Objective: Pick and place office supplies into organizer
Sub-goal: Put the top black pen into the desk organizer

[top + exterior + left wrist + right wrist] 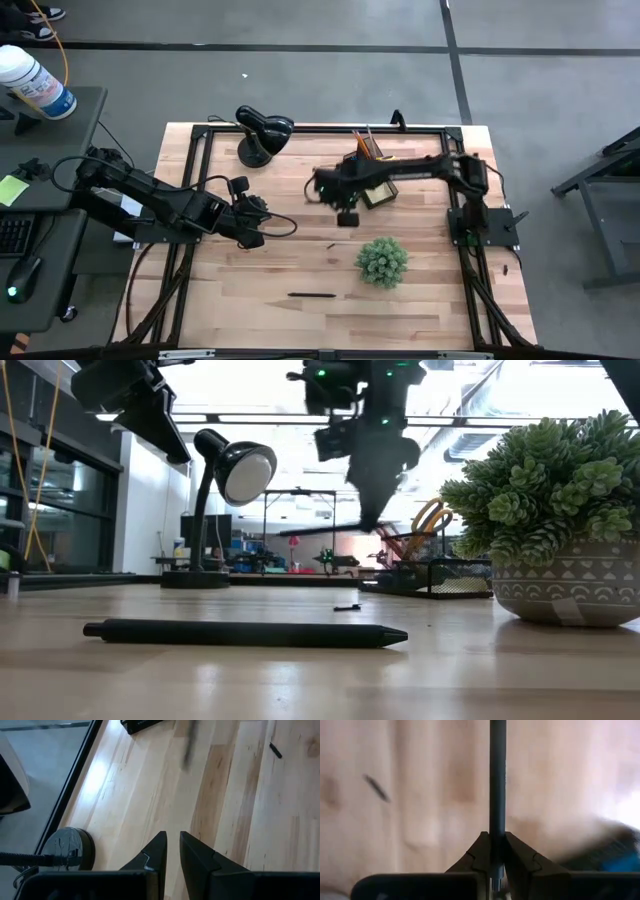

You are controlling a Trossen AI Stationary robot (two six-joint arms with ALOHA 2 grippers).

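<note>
Surface: pale wooden plank table (260, 275), edged by a black metal frame, standing on a grey floor.
Room: the low view showed a bright ceiling and shelving beyond the table; a white bottle with a blue label (35, 82) stood on a dark side desk.
Fixtures: black domed desk lamp (262, 132) at the far edge of the table; round green spiky plant in a patterned pot (382, 261) towards the near right.
Organizer: small black mesh desk caddy (374, 172) at the far middle, with orange pencils (366, 143) upright in its tall part and yellow-handled scissors (431, 517) showing there in the low view.
Right gripper (493, 849): raised above the table just left of the caddy, fingers clamped on a thin dark pen (497, 780) that stuck straight out ahead of them.
Left gripper (173, 851): lifted over the left-middle of the table, fingers nearly together with a narrow gap, holding nothing.
Loose supplies: a thin black pen (312, 295) lay on the near middle of the table, well apart from both grippers; a small dark piece (329, 244) lay between it and the caddy.
</note>
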